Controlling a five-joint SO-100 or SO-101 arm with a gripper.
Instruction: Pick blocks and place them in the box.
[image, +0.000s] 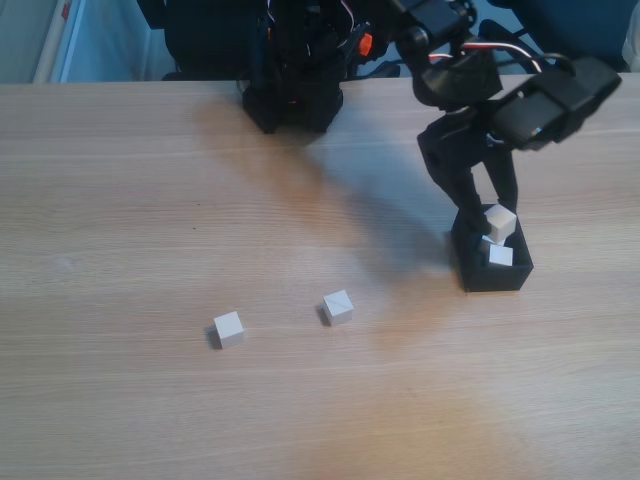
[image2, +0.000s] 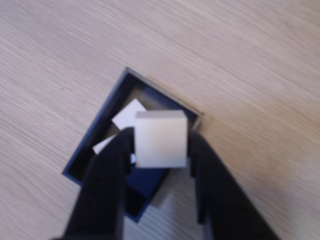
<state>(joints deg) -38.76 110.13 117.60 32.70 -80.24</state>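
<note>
My black gripper (image: 497, 218) hangs over the small black box (image: 515, 275) at the right of the table and is shut on a white block (image: 500, 222). From the wrist, that block (image2: 161, 138) sits clamped between the two dark fingers (image2: 112, 165), directly above the box (image2: 82, 160). Inside the box lie two more white blocks (image2: 129, 113), both (image: 500, 256) visible in the fixed view, one only partly. Two other blocks rest on the bare table, one (image: 228, 328) at lower left and another (image: 338, 307) nearer the middle.
The arm's black base (image: 292, 90) stands at the back centre of the wooden table (image: 120, 200). Dark equipment and cables sit behind the table's far edge. Open wood surrounds the two loose blocks.
</note>
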